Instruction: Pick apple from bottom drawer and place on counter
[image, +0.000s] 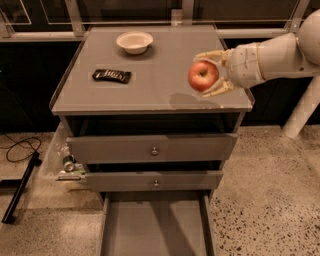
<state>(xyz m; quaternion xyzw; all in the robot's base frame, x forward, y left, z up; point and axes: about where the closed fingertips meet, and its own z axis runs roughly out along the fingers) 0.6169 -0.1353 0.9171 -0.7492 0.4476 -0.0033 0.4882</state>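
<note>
**Gripper and apple above the counter.** My gripper (205, 75) is clamping the apple (202, 76) between its 2 fingers (210, 54), 1 curving over the top of the fruit and 1 under it. My arm (272, 52) is reaching in from the right side of the view. The apple is hanging over the right front part of the counter (150, 90), apparently clear of the surface. It is casting a shadow (186, 101) on the grey top just below and to the left of it. A white bowl (134, 41) is sitting near the counter's back edge. A dark wrapped bar (112, 75) is lying on the left half, well apart from the apple. Below the counter, 2 drawers with round knobs (110, 149) are standing slightly open. The bottom drawer (155, 227) is standing pulled far out at floor level, showing its plain grey floor.
</note>
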